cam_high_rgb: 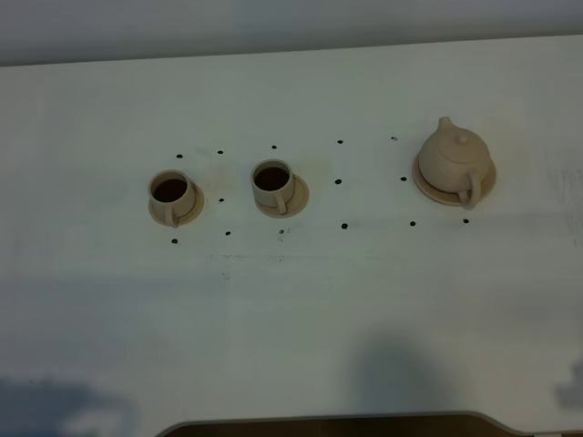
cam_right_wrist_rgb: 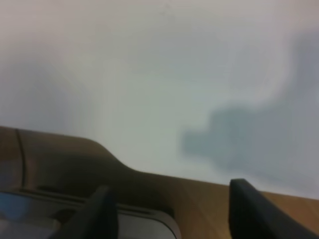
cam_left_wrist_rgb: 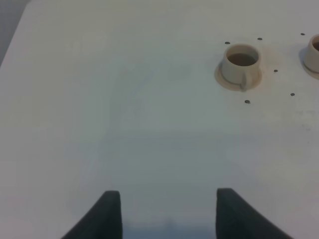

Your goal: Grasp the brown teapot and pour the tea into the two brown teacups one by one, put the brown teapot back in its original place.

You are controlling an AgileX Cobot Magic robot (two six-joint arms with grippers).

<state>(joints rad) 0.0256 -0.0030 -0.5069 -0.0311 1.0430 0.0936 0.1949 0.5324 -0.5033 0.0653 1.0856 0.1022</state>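
The brown teapot (cam_high_rgb: pixel 454 160) sits on its wide saucer (cam_high_rgb: pixel 430 188), the original place, at the right of the white table. Two brown teacups (cam_high_rgb: pixel 170 195) (cam_high_rgb: pixel 272 185) stand on small saucers left of centre, each holding dark tea. In the left wrist view one teacup (cam_left_wrist_rgb: pixel 241 64) appears far ahead, and the edge of the other (cam_left_wrist_rgb: pixel 314 51) shows beside it. My left gripper (cam_left_wrist_rgb: pixel 168 211) is open over bare table with nothing between its fingers. My right gripper (cam_right_wrist_rgb: pixel 172 211) is open over the table's front edge. Neither arm shows in the high view.
Small black dots (cam_high_rgb: pixel 338 181) mark the table around the cups and teapot. A dark wooden cut-out edge (cam_high_rgb: pixel 328 423) runs along the table's front. In the right wrist view the brown edge (cam_right_wrist_rgb: pixel 60 159) lies under the gripper.
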